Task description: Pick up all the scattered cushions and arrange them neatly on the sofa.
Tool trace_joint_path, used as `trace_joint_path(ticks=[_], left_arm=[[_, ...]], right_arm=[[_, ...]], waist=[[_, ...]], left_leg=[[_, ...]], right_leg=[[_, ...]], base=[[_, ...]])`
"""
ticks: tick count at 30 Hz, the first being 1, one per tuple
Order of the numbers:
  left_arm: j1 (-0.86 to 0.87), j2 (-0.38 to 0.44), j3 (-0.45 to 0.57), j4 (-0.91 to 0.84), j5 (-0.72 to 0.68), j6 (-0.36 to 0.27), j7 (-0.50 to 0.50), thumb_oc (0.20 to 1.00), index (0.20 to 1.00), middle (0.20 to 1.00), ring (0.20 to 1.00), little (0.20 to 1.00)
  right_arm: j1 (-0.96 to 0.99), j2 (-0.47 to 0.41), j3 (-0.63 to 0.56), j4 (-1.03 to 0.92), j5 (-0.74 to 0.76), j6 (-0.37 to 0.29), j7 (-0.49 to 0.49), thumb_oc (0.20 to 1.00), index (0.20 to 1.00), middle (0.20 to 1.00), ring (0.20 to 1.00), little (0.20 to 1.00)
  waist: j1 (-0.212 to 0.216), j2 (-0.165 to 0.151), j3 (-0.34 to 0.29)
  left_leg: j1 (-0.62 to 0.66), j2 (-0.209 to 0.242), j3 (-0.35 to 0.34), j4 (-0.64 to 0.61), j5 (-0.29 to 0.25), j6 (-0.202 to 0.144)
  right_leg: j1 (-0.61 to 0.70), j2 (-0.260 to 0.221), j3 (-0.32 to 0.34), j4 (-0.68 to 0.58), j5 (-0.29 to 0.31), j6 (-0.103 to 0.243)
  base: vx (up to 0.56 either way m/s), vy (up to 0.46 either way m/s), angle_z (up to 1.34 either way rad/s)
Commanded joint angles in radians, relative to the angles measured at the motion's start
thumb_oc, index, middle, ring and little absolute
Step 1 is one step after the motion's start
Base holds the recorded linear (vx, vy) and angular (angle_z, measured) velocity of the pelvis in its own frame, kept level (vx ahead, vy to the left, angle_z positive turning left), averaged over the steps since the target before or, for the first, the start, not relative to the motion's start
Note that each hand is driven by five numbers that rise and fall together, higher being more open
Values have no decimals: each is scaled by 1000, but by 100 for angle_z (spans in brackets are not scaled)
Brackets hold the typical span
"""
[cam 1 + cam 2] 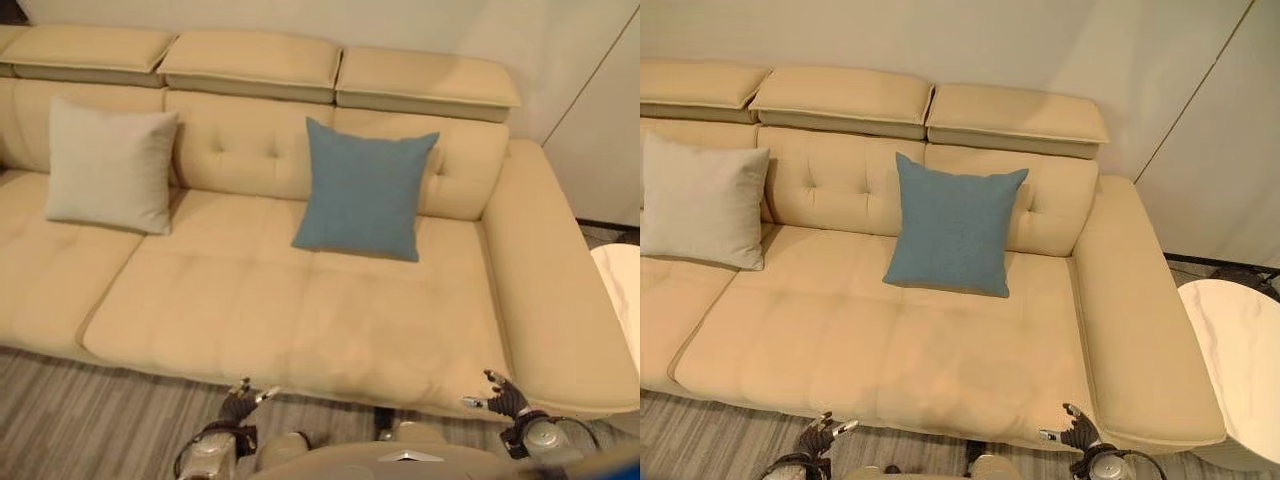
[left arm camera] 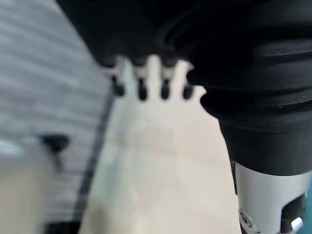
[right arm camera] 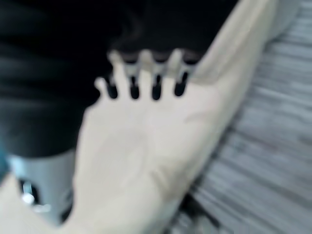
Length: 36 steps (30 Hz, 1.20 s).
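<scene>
Blue cushion [image 1: 364, 190] at your 12 o'clock, upright against the sofa [image 1: 300, 320] back.
Right hand [image 1: 503, 398] sits slightly nearer than left hand [image 1: 240, 404]; both relaxed open, holding nothing.

Both hands were held low and well apart. The left hand [image 1: 240, 402] and the right hand [image 1: 503, 398] were kept with fingers straight and spread, nothing grasped.

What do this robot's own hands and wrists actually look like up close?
The left hand and right hand each have slim silver fingers with dark tips. A black ribbed cover hides the back of each hand and wrist, with shiny silver-grey metal arm parts behind it.
</scene>
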Motion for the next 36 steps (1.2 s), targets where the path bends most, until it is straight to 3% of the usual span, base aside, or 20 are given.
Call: trace_joint_path(ticks=[1, 6, 8, 11, 13, 17, 22, 36], left_arm=[[-7, 27, -5, 37, 59, -2, -2, 1000, 1000, 1000, 1000, 1000], [-16, 34, 10, 118, 135, 8, 2, 1000, 1000, 1000, 1000, 1000], [-25, 45, 9, 128, 149, 12, 8, 1000, 1000, 1000, 1000, 1000], [-29, 54, 18, 136, 151, 18, 8, 1000, 1000, 1000, 1000, 1000], [-35, 56, 11, 141, 164, 21, 4, 1000, 1000, 1000, 1000, 1000], [-35, 53, 15, 144, 170, 18, 15, 1000, 1000, 1000, 1000, 1000], [-35, 43, 19, 152, 189, 22, 20, 1000, 1000, 1000, 1000, 1000], [-34, 14, -3, 148, 194, 23, 25, 1000, 1000, 1000, 1000, 1000]], right_arm=[[-100, -2, 11, 25, -39, 6, -11, 1000, 1000, 1000, 1000, 1000], [-128, 30, 16, 63, -50, 19, -13, 1000, 1000, 1000, 1000, 1000], [-136, 41, 23, 87, -51, 24, -15, 1000, 1000, 1000, 1000, 1000], [-129, 48, 25, 106, -65, 25, -17, 1000, 1000, 1000, 1000, 1000], [-118, 54, 18, 129, -65, 27, -12, 1000, 1000, 1000, 1000, 1000], [-115, 62, 18, 142, -74, 35, -18, 1000, 1000, 1000, 1000, 1000], [-107, 64, 11, 166, -81, 40, -23, 1000, 1000, 1000, 1000, 1000], [-97, 85, 7, 162, -24, 30, -28, 1000, 1000, 1000, 1000, 1000]], waist=[[14, -10, 16], [20, -8, 29], [24, 3, 37], [50, 17, 26], [59, 16, 15], [76, -8, -15], [71, -18, -44], [64, -18, -64]], left_leg=[[40, -43, -10, -33, 28, -59], [52, -57, 11, -93, 56, -35], [35, -43, 11, -102, 76, -25], [19, -23, 26, -119, 101, -15], [13, -22, 23, -124, 107, -14], [17, -20, 48, -131, 112, -36], [48, -11, 64, -157, 115, -46], [86, 8, 52, -175, 125, -66]], right_leg=[[-64, -3, 74, 58, 57, 142], [-117, -29, 120, 83, 106, 181], [-119, -14, 141, 154, 48, 163], [-81, -14, 89, 269, -21, 137], [-60, -11, 91, 307, -40, 137], [24, -34, 36, 146, -42, 151], [74, -15, 46, 51, -45, 151], [140, 11, 29, -4, -52, 135]], base=[[-158, 186, -35], [-135, 149, -43], [-189, 87, -30], [-145, 63, -6], [-62, -3, -20], [-5, -51, -18], [32, -69, -14], [3, -44, 1]])
